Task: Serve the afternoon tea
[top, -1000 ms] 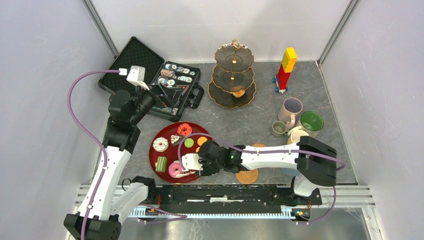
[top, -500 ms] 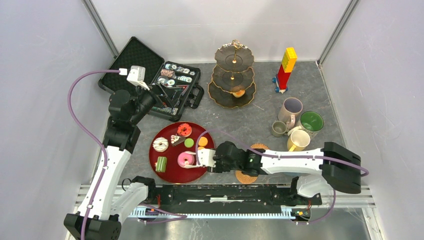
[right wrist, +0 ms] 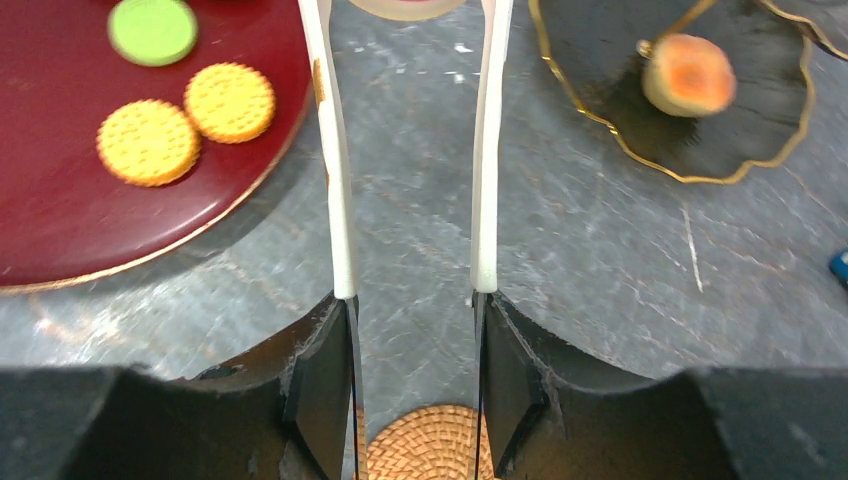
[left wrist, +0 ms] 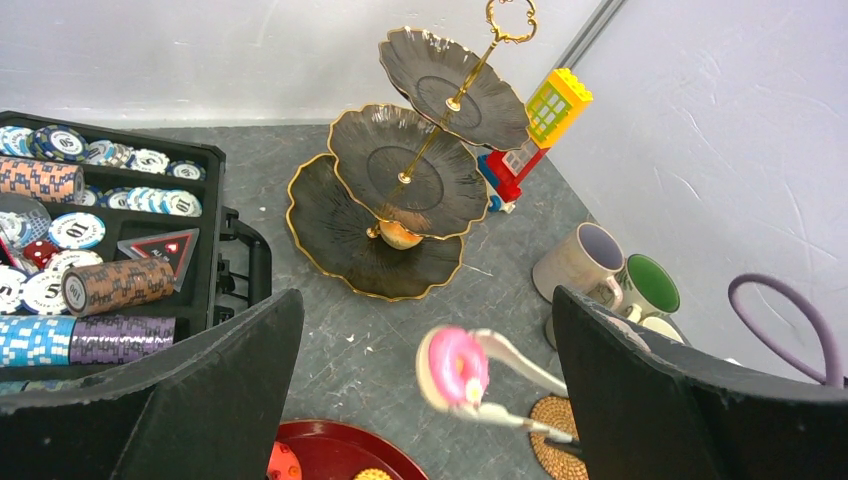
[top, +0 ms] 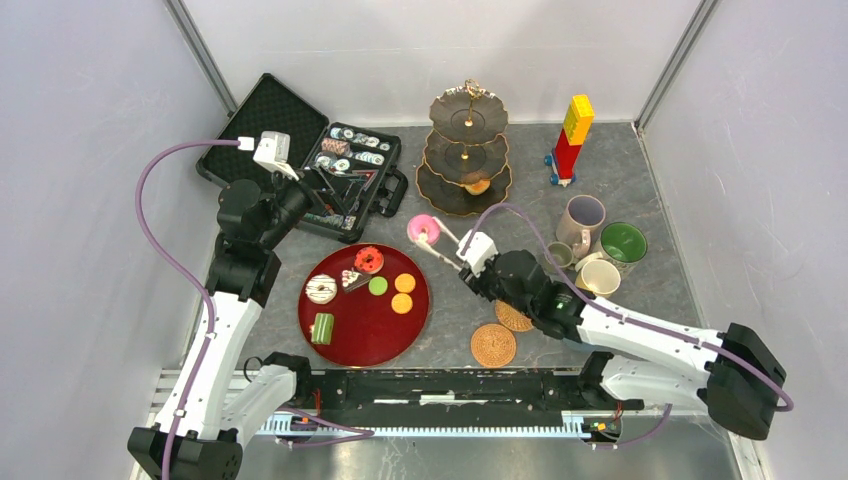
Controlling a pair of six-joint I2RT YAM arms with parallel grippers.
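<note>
Top view: the right gripper clamps the handles of the long white tongs. A pink-iced toy donut is pinched in their tips, between the round red tray and the three-tier dark gold-rimmed stand.

Left wrist: the left gripper gapes wide, holding nothing, with the donut in the tongs seen between its fingers.

Right wrist: the tong arms run out from the squeezing fingers, with the donut at the top edge over the grey table.

The surface looks like matt grey stone, mottled and scratched. The round tray has a glossy, dark red lacquered finish. The stand has dark, ribbed plates with shiny gold rims. The coaster is woven, straw-like fibre. The tongs look smooth and pale.
</note>
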